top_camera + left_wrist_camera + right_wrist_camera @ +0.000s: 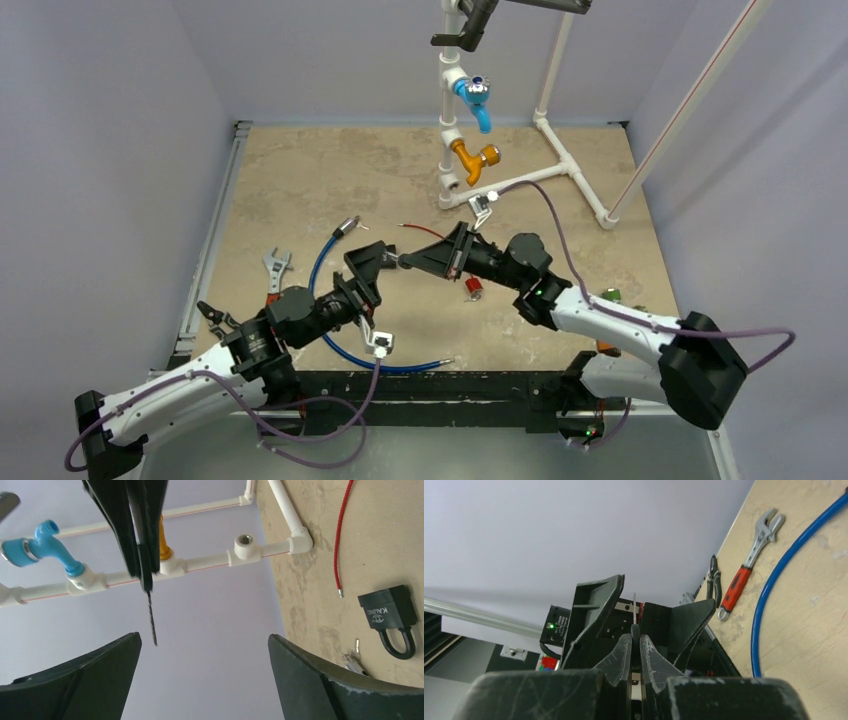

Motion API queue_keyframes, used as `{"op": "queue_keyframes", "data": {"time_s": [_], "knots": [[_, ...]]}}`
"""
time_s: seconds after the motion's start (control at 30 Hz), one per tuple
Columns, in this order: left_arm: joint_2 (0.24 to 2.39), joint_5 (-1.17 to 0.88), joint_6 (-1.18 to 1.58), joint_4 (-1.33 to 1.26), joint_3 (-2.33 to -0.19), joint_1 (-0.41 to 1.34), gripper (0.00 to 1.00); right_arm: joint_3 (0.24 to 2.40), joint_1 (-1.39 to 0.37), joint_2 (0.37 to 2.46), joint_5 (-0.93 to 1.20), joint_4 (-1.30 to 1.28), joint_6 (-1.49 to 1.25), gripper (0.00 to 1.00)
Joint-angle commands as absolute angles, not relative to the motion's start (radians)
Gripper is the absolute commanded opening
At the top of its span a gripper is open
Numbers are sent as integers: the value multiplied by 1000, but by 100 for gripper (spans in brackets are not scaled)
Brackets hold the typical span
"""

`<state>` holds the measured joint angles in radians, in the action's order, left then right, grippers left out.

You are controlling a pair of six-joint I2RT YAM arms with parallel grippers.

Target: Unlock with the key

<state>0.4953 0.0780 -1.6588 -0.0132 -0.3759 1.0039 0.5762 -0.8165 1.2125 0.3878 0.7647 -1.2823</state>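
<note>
While your right gripper [635, 639] is pinched tight on the key [151, 620], with the blade poking out past its fingertips, your left gripper [205, 645] is spread wide open. The blade hangs in the gap between its fingers, touching neither. The padlock [390, 616] lies flat on the table [310, 600], well off to the side, near the end of a red wire [341, 535].

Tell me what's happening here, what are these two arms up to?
The two arms meet in mid-air above the table. The right gripper is shut on the key, a thin blade seen edge-on, while the left gripper stands wide open on either side of it, gripping nothing. The black padlock lies on the table near the white pipe frame, untouched, so no unlocking has begun.
</note>
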Motion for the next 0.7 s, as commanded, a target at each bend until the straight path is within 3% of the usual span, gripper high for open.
{"op": "queue_keyframes", "data": {"time_s": [0.0, 0.13, 0.27, 0.43, 0.67], "knots": [[530, 208, -1309, 155, -551, 1002, 100, 609, -783, 1058, 327, 508, -1139, 0], [625, 258, -912, 389, -685, 928, 100, 633, -754, 937, 275, 255, -1011, 0], [768, -60, -598, 646, -827, 728, 100, 682, -753, 856, 212, 15, -881, 0], [1012, -363, -651, 897, -947, 622, 100, 713, -752, 776, 133, -187, -781, 0], [1185, -467, -851, 784, -948, 547, 100, 721, -752, 680, 63, -320, -752, 0]]}}
